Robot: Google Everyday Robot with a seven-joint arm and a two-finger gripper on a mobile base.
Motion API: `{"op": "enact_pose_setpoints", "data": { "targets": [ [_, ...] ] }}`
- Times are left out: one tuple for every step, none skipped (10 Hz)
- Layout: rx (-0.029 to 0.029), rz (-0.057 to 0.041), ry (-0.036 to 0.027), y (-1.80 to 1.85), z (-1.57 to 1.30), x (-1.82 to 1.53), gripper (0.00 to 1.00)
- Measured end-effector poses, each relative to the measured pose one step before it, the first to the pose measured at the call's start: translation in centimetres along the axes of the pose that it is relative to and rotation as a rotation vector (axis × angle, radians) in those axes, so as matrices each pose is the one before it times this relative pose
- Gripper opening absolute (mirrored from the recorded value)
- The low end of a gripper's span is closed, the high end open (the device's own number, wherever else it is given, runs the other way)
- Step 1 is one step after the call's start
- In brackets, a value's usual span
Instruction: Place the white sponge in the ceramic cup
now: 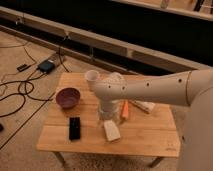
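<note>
Lining up on the sponge (pixel 111 131)
The gripper (pixel 108 114) hung wide and empty just above it, likely set for a top grasp; the cup (pixel 91 76) stood behind the arm (pixel 150 90).

A wooden table (pixel 150 136) stood on pale floor (pixel 20 147); black cables (pixel 22 90) (loosely tangled) lay at nine o'clock, dark wall (pixel 150 30) at twelve.

In the middle of the frame the gripper (pixel 109 116) hangs with its fingers apart just above the white sponge (pixel 111 131) on the wooden table (pixel 150 137), with the purple bowl (pixel 68 97) and the black remote (pixel 74 128) to the left.
</note>
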Motion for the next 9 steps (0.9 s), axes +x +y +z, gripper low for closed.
{"op": "enact_pose_setpoints", "data": {
  "targets": [
    [0.00051,0.00293,0.00406,-0.790,0.967,-0.174,0.65],
    [-0.00021,0.00378,0.00312,-0.476,0.662,-0.119,0.65],
    [0.00149,0.00707,0.00699,-0.710,1.269,-0.221,0.65],
    [0.00180,0.00016,0.00863,-0.238,0.961,-0.098,0.65],
    [0.00107,-0.00201,0.00616,-0.068,0.740,-0.129,0.65],
    [-0.00014,-0.00089,0.01123,0.050,1.196,-0.221,0.65],
    [-0.00023,0.00117,0.00764,-0.029,0.661,-0.171,0.65],
    [0.00025,0.00067,0.00931,-0.024,0.656,-0.135,0.65],
    [0.00290,-0.00391,0.00863,0.046,0.598,-0.183,0.65]
  ]
}}
